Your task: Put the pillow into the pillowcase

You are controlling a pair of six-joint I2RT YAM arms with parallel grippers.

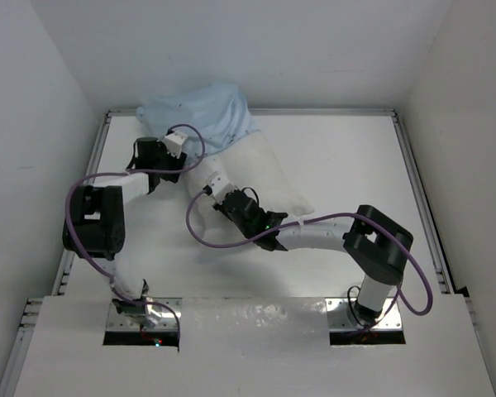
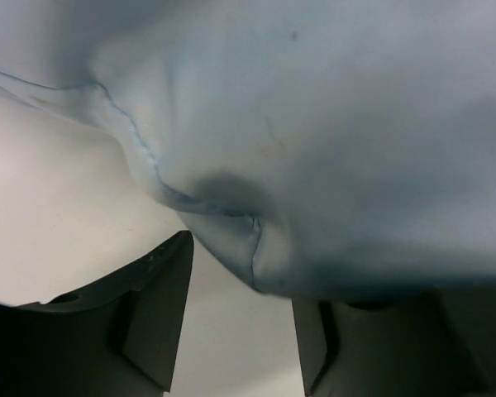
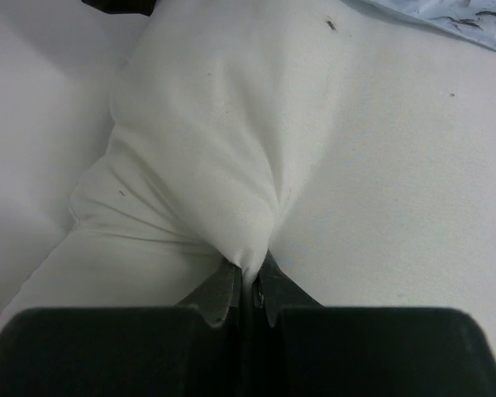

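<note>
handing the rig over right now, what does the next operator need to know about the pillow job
Grippers: left gripper open, its fingers either side of a hemmed fold of the thin light blue fabric pillowcase, not pinching it. The right gripper is shut on a pinch of the plump white rectangular pillow.
Where: pillowcase bunched at the far side of the table, over the pillow's far end; most of the pillow lies bare.
Done: at most the far end is in; inside or merely under, cannot tell.
Left: grip the opening and feed the rest in.
</note>
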